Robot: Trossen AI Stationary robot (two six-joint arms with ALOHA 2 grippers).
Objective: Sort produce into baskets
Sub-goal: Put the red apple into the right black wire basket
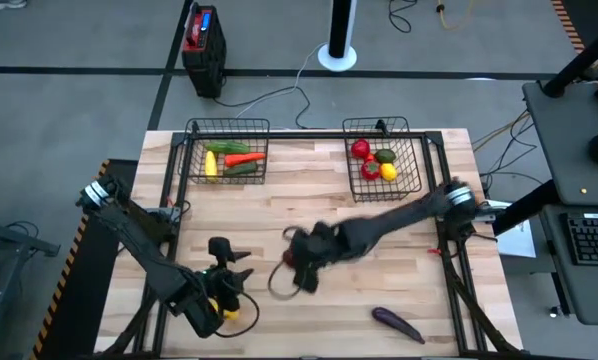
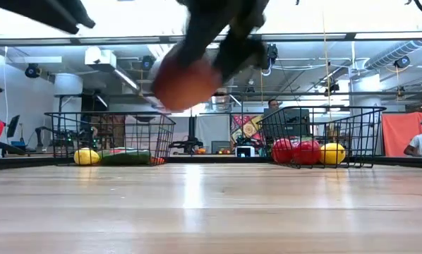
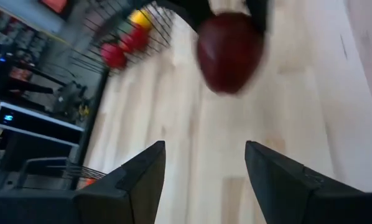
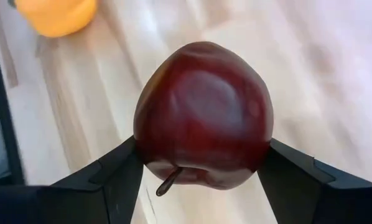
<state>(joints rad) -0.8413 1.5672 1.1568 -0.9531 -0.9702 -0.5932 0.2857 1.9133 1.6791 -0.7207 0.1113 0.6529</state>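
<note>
Dark red apple (image 4: 203,115) sits pinched between the right gripper's (image 4: 201,171) jaws, lifted above the table (image 1: 379,270). Left gripper (image 3: 204,180), jaws spread and holding nothing, faces it nearby.

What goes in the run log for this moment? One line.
right gripper: shut on apple, lifted mid-table | left gripper: open, idle near front left | eggplant: on table | baskets: part filled

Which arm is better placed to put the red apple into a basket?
The right. Its gripper is shut on the red apple, above the table, and the right basket already holds red fruit. The left gripper is open.
</note>
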